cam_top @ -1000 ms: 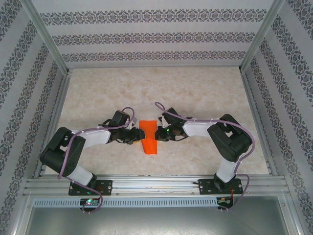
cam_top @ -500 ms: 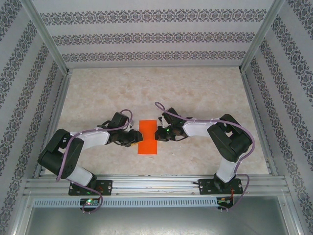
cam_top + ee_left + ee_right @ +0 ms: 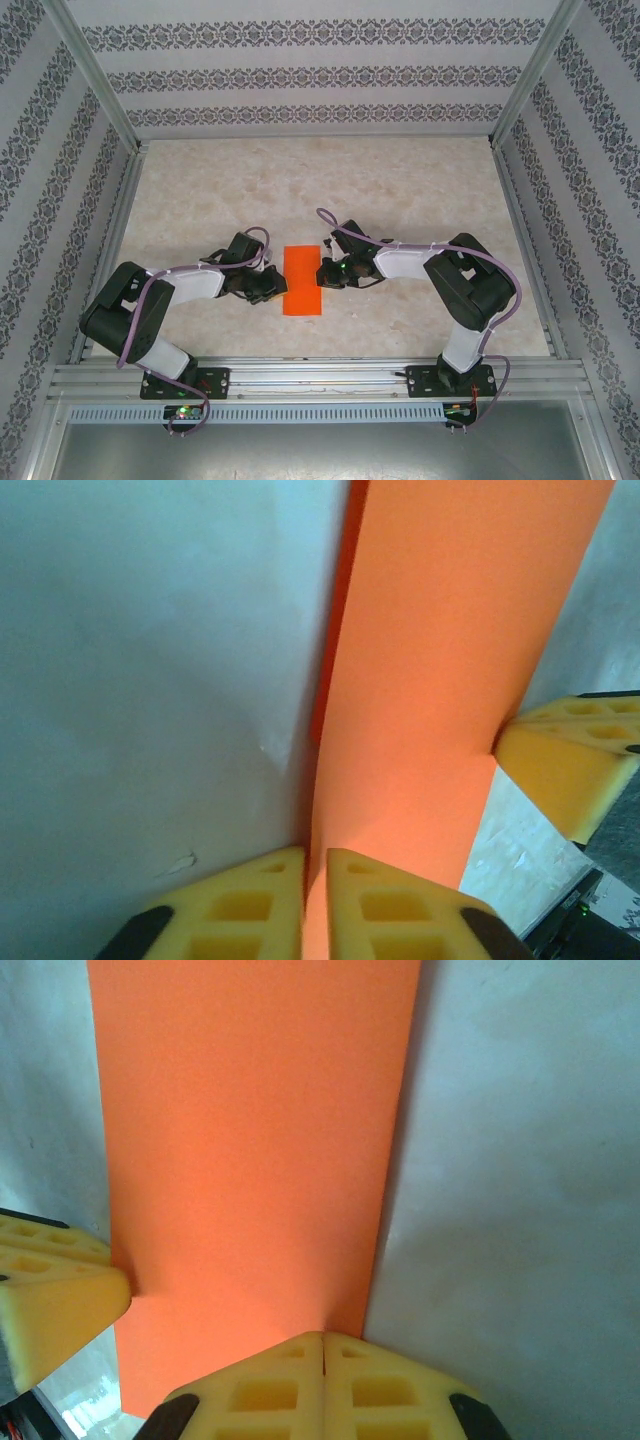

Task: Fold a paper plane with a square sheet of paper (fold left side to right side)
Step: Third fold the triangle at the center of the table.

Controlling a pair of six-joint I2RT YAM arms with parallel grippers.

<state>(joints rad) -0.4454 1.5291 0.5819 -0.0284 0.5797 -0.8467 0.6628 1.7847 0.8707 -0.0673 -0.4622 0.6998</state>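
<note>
Orange-red sheet of paper [image 3: 302, 280] lying on pale table [image 3: 350, 190], centre of frame, a narrow upright rectangle. Left gripper [image 3: 272, 286] at its left edge, lower half; right gripper [image 3: 322, 272] at its right edge, mid-height. Left arm [image 3: 150, 310] and right arm [image 3: 470, 285] bent inward from bottom of frame. Patterned walls [image 3: 300, 70] on three sides.

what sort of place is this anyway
Probably a robot data-collection booth: a pale table boxed in by patterned walls and aluminium framing, with a left arm and right arm bolted at its near edge beside orange paper.
</note>
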